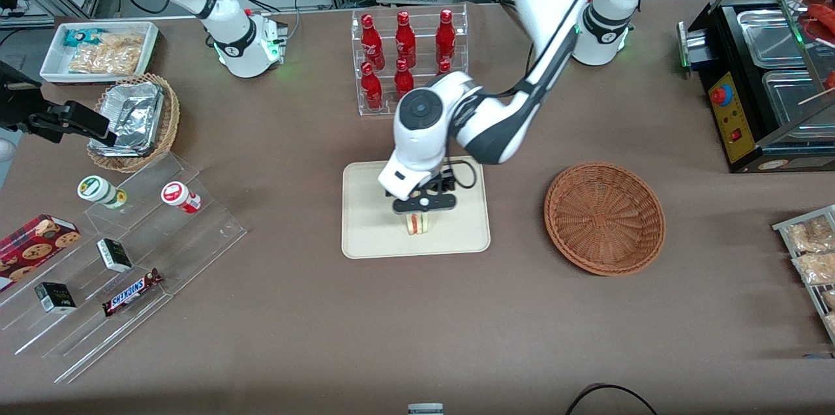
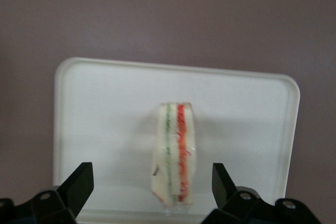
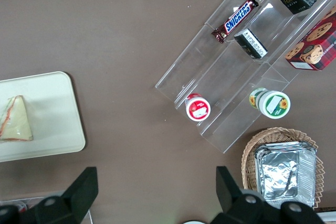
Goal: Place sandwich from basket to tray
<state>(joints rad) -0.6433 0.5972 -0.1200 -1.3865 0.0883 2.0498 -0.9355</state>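
The tool (image 2: pixel 152 187) hangs spread above the sandwich (image 2: pixel 175 153), apparently resting on the tray (image 2: pixel 105 108).

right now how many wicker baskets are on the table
2: the empty reddish-brown basket toward the working arm's end, the tan foil-container basket toward the parked arm's. The open gripper hovers over the tray.

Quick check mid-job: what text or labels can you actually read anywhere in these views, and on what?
"SNICKERS": on the candy bar lying on the clear acrylic step display.
Cookie box, small dark boxes, round cups, red bottles: print too small to read.
Sandwich, tray, basket: no text. The gripper hangs open over the sandwich.
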